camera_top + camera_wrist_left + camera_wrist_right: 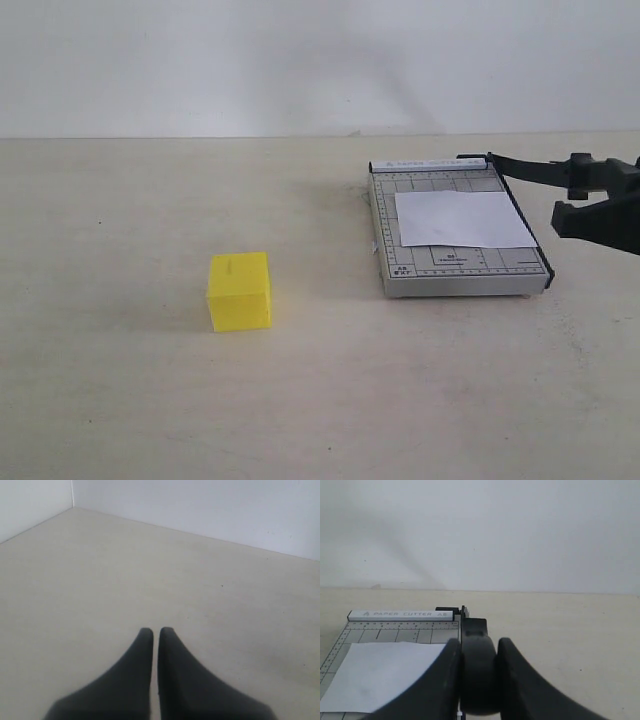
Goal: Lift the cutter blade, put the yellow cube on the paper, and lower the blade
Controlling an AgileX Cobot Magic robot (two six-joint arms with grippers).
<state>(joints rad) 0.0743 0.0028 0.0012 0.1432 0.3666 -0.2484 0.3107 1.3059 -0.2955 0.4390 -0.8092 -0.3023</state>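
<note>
The yellow cube [240, 290] sits on the table left of centre, far from both grippers. The paper [465, 218] [385, 672] lies flat on the grey gridded cutter base [440, 275] [400, 635]. The cutter blade [525, 166] is lifted off the base's right edge, rising from its hinge at the back. My right gripper [585, 195] [479, 642] is shut on the blade's rounded black handle [479, 672]. My left gripper [155, 630] is shut over bare table with nothing between its fingers; it is outside the exterior view.
A white wall [300, 60] runs along the table's far edge. The beige tabletop [320, 400] stretches between the cube and the cutter base. A wall corner [72, 495] shows in the left wrist view.
</note>
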